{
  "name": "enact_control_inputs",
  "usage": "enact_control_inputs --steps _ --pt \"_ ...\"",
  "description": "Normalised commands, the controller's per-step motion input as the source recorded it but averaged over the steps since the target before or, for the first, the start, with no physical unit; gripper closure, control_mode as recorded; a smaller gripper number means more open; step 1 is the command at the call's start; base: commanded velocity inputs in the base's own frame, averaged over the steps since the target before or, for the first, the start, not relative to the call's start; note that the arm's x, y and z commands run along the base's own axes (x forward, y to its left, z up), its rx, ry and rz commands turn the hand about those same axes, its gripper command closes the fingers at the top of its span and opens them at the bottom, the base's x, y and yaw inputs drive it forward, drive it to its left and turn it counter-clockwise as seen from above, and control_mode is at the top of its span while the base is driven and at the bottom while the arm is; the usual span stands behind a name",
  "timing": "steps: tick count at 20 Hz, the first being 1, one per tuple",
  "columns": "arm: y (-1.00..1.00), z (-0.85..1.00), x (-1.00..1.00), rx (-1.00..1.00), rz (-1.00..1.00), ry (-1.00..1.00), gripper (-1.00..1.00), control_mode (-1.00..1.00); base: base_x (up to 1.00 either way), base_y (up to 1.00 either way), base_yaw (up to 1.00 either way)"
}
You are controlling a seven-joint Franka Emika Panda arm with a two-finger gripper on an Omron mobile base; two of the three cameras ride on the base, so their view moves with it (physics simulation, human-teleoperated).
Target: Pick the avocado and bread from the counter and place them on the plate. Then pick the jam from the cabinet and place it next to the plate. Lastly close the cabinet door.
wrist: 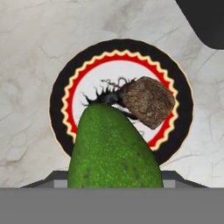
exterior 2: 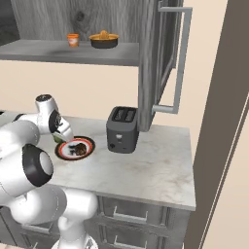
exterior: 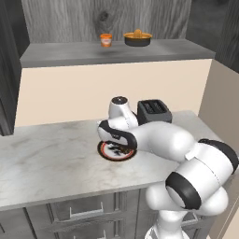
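My gripper (exterior 2: 60,136) is shut on the green avocado (wrist: 113,148), which it holds just above the left edge of the plate (wrist: 59,100). The avocado sits between my fingertips in the hand view. The brown bread (wrist: 148,100) lies on the plate's white centre, toward one side. The plate (exterior: 104,153) rests on the marble counter (exterior: 46,158), partly hidden by my arm. The orange jam (exterior: 106,40) stands on the shelf of the cabinet (exterior: 116,52). The cabinet door (exterior 2: 168,53) stands open to the right.
A dark bowl (exterior: 137,38) with orange contents sits beside the jam on the shelf. A dark toaster (exterior 2: 121,129) stands on the counter just right of the plate. The door's long handle (exterior 2: 181,63) juts out above the toaster.
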Motion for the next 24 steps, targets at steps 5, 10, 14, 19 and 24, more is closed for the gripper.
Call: enact_control_inputs --steps 5,10,14,19,24 --pt "-0.02 -0.2 0.01 0.0 -0.02 0.05 1.0 -1.0 0.0 0.0 0.0" --pt "-0.02 -0.21 0.03 0.0 -0.02 0.06 1.0 -1.0 0.0 0.0 0.0" --pt "-0.01 -0.19 0.06 0.0 -0.02 0.05 1.0 -1.0 0.0 0.0 0.0" --pt "0.0 -0.18 0.12 0.0 -0.02 0.01 1.0 -1.0 0.0 0.0 0.0" --pt "0.0 -0.18 0.17 0.0 -0.05 0.0 1.0 -1.0 0.0 0.0 0.0"
